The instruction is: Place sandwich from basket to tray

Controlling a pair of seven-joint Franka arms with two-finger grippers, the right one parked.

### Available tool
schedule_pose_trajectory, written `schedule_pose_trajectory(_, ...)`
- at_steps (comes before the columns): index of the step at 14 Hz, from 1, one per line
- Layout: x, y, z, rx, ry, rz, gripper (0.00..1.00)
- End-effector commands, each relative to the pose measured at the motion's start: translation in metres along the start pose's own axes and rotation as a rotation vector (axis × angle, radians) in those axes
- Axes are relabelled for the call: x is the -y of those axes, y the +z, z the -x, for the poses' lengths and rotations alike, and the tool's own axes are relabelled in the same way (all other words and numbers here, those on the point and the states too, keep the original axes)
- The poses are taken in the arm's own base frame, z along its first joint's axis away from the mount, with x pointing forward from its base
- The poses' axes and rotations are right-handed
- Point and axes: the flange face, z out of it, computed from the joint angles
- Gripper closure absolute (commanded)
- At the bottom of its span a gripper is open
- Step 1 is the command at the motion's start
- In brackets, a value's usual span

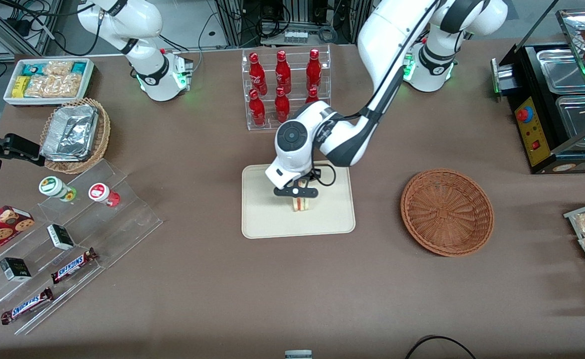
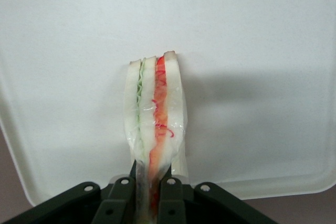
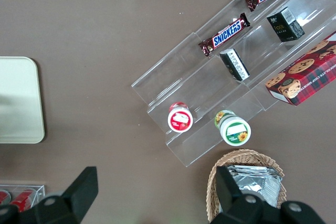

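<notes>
A brown table (image 1: 212, 279) carries the cream tray (image 1: 267, 219) at its middle, with the gripper (image 1: 296, 195) above it. The empty reddish wicker basket (image 1: 447, 212) sits toward the working arm's end. A clear rack of red bottles (image 1: 286, 87) stands farther from the camera than the tray. A stepped acrylic display (image 1: 73, 244) with Snickers bars (image 1: 74, 265) lies toward the parked arm's end.

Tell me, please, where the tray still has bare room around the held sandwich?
The gripper, shut on the sandwich, hangs over the tray middle. Bare tray surface runs between sandwich and rim all round, widest toward the parked arm's end. The basket is empty too.
</notes>
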Motion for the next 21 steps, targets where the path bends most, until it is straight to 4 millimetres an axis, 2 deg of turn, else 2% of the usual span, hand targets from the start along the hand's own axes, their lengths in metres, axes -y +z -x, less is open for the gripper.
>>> schedule_pose_trajectory(1, -0.011, 0.007, 0.0, -0.007, -0.001, 0.007, 1.0)
schedule_pose_trajectory(2, -0.012, 0.008, 0.001, -0.007, 0.004, 0.005, 0.98)
schedule_pose_trajectory(3, -0.013, 0.007, 0.001, -0.008, 0.004, 0.006, 0.66)
schedule_pose_trajectory(4, -0.013, 0.007, 0.001, -0.006, 0.007, 0.005, 0.24)
schedule_pose_trajectory(5, -0.012, 0.005, 0.0, -0.009, 0.012, 0.007, 0.03)
schedule_pose_trajectory(7, -0.011, -0.005, -0.001, -0.014, 0.001, 0.01, 0.0)
schedule_pose_trajectory(9, -0.007, -0.027, -0.001, -0.021, -0.008, 0.019, 0.0)
schedule_pose_trajectory(11, 0.002, -0.067, -0.001, -0.029, -0.019, 0.027, 0.0)
schedule_pose_trajectory(13, 0.018, -0.097, -0.003, -0.023, -0.051, 0.019, 0.0)
schedule_pose_trajectory(15, 0.044, -0.131, -0.013, -0.035, -0.113, 0.026, 0.0)
schedule_pose_trajectory(17, 0.061, -0.163, -0.017, -0.065, -0.144, 0.052, 0.0)
schedule_pose_trajectory(20, 0.123, -0.209, -0.028, -0.046, -0.215, 0.025, 0.0)
schedule_pose_trajectory(21, 0.158, -0.227, -0.037, -0.045, -0.264, 0.027, 0.0)
